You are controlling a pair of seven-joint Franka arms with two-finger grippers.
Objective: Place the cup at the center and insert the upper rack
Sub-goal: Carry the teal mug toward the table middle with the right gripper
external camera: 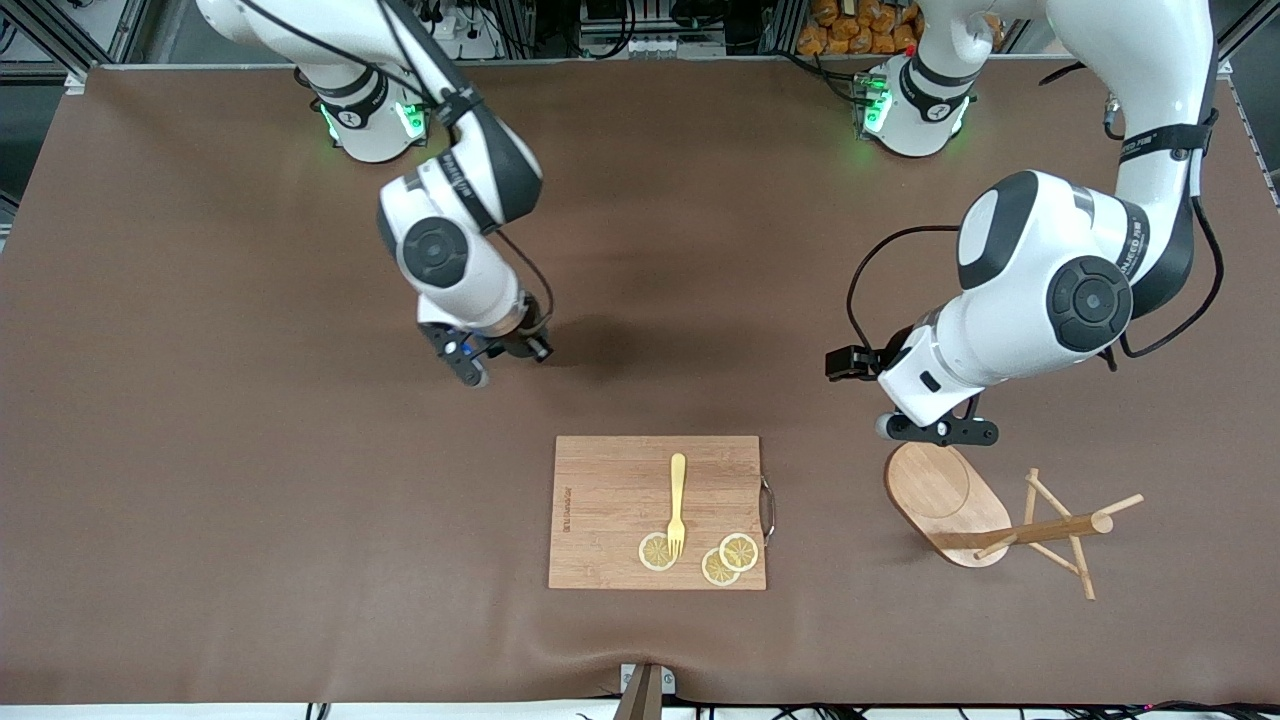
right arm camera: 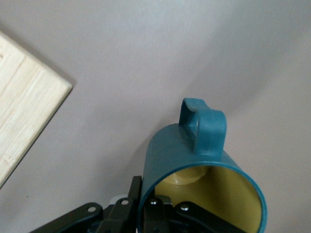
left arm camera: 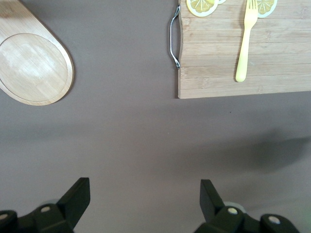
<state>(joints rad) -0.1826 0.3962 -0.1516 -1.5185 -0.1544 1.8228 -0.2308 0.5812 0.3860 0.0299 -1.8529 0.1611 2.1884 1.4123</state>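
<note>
The cup (right arm camera: 204,165) is dark teal with a yellowish inside and a loop handle. It is tilted above the bare table. My right gripper (right arm camera: 146,194) is shut on its rim, one finger inside and one outside. In the front view the right gripper (external camera: 500,355) hangs over the table farther from the camera than the cutting board, and the hand hides most of the cup. The upper rack (external camera: 1050,528) has its oval base (left arm camera: 34,68) flat on the table toward the left arm's end. My left gripper (external camera: 938,432) hovers open and empty (left arm camera: 146,187) high over the bare table beyond the base's farther edge.
A rectangular wooden cutting board (external camera: 610,490) with a metal handle (left arm camera: 174,41) lies near the table's middle, close to the camera. On it are a yellow fork (external camera: 677,505) and three lemon slices (external camera: 738,552). One board corner (right arm camera: 29,102) shows in the right wrist view.
</note>
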